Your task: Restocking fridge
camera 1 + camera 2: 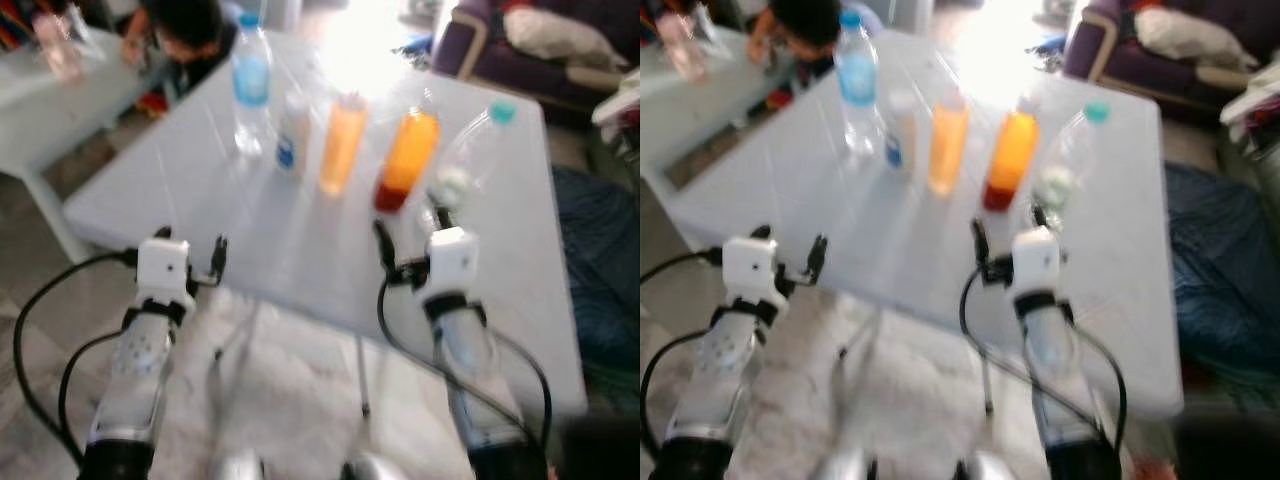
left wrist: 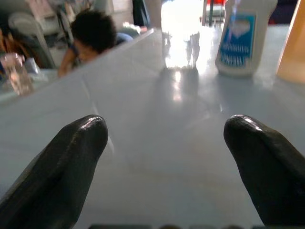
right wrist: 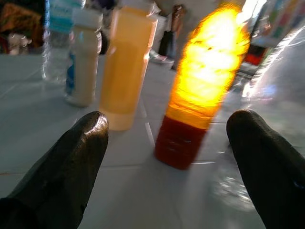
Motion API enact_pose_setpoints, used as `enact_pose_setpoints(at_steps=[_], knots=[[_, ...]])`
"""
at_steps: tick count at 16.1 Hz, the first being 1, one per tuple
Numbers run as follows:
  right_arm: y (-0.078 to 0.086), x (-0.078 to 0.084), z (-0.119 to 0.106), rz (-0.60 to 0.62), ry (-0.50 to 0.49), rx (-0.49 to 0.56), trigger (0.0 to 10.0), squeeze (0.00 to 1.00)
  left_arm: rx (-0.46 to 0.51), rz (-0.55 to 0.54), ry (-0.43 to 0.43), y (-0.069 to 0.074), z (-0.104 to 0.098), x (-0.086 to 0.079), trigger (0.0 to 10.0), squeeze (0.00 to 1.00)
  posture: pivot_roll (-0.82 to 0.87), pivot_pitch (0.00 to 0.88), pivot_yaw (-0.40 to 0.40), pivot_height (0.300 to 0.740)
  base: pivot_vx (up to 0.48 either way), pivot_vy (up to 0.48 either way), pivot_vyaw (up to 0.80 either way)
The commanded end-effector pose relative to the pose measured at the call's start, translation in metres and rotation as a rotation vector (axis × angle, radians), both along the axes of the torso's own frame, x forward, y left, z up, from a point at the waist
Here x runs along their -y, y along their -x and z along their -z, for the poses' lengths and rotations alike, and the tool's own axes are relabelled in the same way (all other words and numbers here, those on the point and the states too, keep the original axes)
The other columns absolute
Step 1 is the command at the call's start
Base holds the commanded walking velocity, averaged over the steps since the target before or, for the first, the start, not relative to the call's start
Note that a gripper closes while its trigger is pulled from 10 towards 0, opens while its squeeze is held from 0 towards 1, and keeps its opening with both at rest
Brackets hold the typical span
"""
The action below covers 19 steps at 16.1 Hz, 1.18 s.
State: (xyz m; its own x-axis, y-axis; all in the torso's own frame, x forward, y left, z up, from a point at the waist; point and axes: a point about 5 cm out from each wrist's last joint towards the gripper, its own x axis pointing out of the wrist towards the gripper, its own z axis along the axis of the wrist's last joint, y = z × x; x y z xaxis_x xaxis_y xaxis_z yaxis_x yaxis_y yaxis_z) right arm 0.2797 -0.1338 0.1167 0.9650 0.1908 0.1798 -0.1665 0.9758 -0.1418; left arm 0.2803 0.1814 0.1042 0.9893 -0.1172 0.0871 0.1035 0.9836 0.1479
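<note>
- Since the bottles for the fridge all stand in one row across it, the pale desk [image 1: 300, 250] sets the limits: the robot faces its near edge, and a bare stretch of top lies between that edge and the row, so there is room to reach in low without knocking anything.
- A person [image 1: 185, 35] bends over at the desk's far left corner, beyond the row and well apart from both arms.
- The row runs left to right: clear water bottle [image 1: 250, 85], small white bottle [image 1: 292, 135], pale orange bottle [image 1: 342, 140], orange bottle with a dark red base [image 1: 407, 160], and a clear bottle with a teal cap [image 1: 470, 155] that seems to lean. The others stand upright, long axis vertical.
- The right pincer [image 3: 167, 157] is spread wide and holds nothing. It hovers low over the desk near the row, and the red-based orange bottle stands straight ahead between its fingers [image 3: 62, 162]. By my reckoning this arm is the nearer one, and a short push forward would bracket that bottle. The pale orange bottle stands just beside it on the left, so room is tight there.
- The left pincer [image 2: 167, 162] is also wide open and empty, near the desk's front edge, aimed at bare top, with the small white bottle ahead and off to its right.
</note>
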Motion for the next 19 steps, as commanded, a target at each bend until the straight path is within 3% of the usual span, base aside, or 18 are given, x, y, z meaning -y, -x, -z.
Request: enact_pose_setpoints(at_steps=[1,4,9,12,16,19], knots=[[0.002,0.012,0.004,0.034,0.021,-0.014,10.0,0.00,-0.001,0.038,0.026,0.002,0.002,0.012,10.0,0.00,0.06,0.118,-0.061,0.740,0.000,0.000,0.00],[0.002,0.011,0.004,0.032,0.018,-0.019,10.0,0.00,-0.002,0.045,0.024,0.003,0.001,0.013,10.0,0.00,0.06,0.122,-0.062,0.740,0.000,0.000,0.00],[-0.001,0.009,-0.004,0.041,0.021,0.018,10.0,0.00,-0.003,0.048,0.025,0.003,0.001,0.013,10.0,0.00,0.06,0.124,-0.056,0.740,0.000,0.000,-0.77],[-0.009,0.012,-0.021,0.060,0.012,0.076,10.0,0.00,0.003,0.046,0.026,0.002,-0.002,0.012,10.0,0.00,0.07,0.124,-0.048,0.740,0.000,0.000,-0.47],[-0.023,0.016,-0.053,0.043,0.004,0.165,10.0,0.00,-0.031,-0.024,0.020,0.010,0.004,-0.007,10.0,0.00,0.07,0.131,-0.035,0.740,0.000,0.000,0.00],[-0.037,0.020,-0.093,0.045,0.002,0.282,10.0,0.00,-0.036,-0.027,0.013,0.014,0.004,-0.009,10.0,0.00,0.08,0.132,-0.035,0.740,0.000,0.000,0.00]])
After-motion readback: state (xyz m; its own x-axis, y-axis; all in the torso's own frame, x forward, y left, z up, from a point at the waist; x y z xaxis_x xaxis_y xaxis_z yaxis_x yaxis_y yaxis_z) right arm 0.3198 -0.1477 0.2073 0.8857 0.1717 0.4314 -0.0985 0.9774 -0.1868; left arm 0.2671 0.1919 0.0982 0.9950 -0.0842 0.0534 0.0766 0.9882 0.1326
